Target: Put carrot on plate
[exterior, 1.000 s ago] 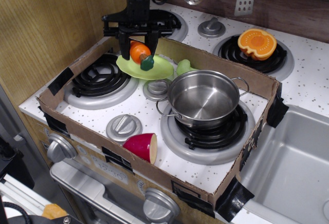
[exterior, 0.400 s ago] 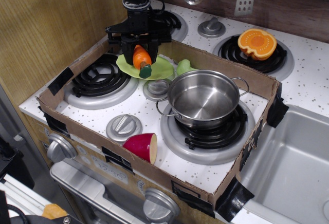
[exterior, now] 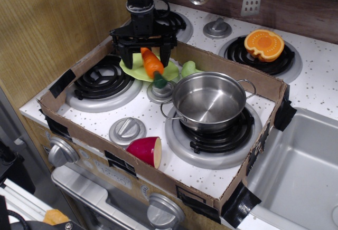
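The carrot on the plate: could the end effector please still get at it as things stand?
Probably yes: the open end effector hangs right over the carrot on the plate, and nothing lies between.

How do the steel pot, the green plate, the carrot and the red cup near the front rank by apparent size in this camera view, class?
1. Steel pot
2. Green plate, partly hidden by the gripper
3. Carrot and red cup: look alike; the cup sits nearer the camera, so unranked.

Even, bright overhead lighting; soft shadows. Glare streaks the steel pot (exterior: 210, 101) right of the gripper (exterior: 142, 55). Focus moderately sharp, corners slightly soft.
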You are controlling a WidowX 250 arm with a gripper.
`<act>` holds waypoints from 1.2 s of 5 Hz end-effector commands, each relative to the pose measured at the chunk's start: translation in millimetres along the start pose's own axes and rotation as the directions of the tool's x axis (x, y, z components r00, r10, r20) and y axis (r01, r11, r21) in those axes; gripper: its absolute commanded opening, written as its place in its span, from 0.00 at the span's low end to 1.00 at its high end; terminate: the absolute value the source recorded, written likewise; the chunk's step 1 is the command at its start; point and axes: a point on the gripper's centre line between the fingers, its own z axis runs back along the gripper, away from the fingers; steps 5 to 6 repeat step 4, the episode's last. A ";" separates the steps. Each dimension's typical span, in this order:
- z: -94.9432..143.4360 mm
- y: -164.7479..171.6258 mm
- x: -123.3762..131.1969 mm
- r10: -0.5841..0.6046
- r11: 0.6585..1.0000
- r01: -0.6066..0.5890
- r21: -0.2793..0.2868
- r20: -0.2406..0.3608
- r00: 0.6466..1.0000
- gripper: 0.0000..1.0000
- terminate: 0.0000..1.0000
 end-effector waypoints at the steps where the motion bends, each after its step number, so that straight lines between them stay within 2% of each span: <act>1: 63.5 -22.8 -0.4 0.012 0.993 -0.024 0.117 0.105 0.994 1.00 0.00; 2: 85.0 -30.9 -10.5 0.030 0.982 -0.046 0.181 0.092 0.995 1.00 0.00; 3: 100.8 -35.2 -17.6 0.033 0.978 -0.044 0.206 0.057 0.998 1.00 0.00; 4: 114.8 -42.6 -25.8 0.055 0.966 -0.067 0.250 0.052 0.997 1.00 1.00; 6: 114.8 -42.6 -25.8 0.055 0.966 -0.067 0.250 0.052 0.997 1.00 1.00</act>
